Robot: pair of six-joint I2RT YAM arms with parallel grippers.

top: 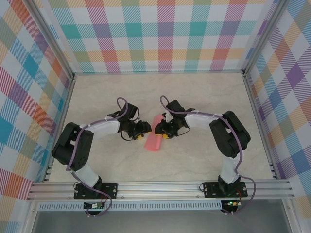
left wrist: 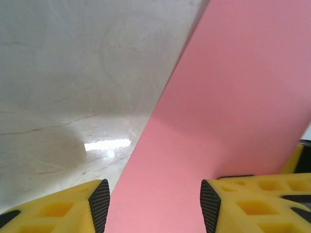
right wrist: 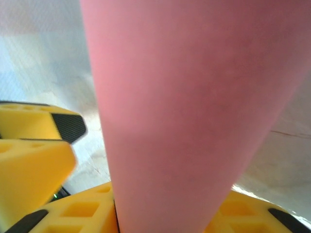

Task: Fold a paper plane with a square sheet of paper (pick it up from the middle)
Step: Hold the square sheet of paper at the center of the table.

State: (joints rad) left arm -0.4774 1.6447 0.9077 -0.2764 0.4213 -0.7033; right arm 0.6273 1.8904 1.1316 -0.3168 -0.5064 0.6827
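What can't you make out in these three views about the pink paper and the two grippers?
Top view: the paper is too small to show creases; the left gripper and right gripper cover parts of its sides.
Left wrist view: the paper runs off the top and right edges; whether the jaws pinch it is unclear.
Right wrist view: blurred close paper hides the gap between the jaws.

One sheet of paper, one left gripper (top: 142, 130), one right gripper (top: 159, 130), one table (top: 194, 92)
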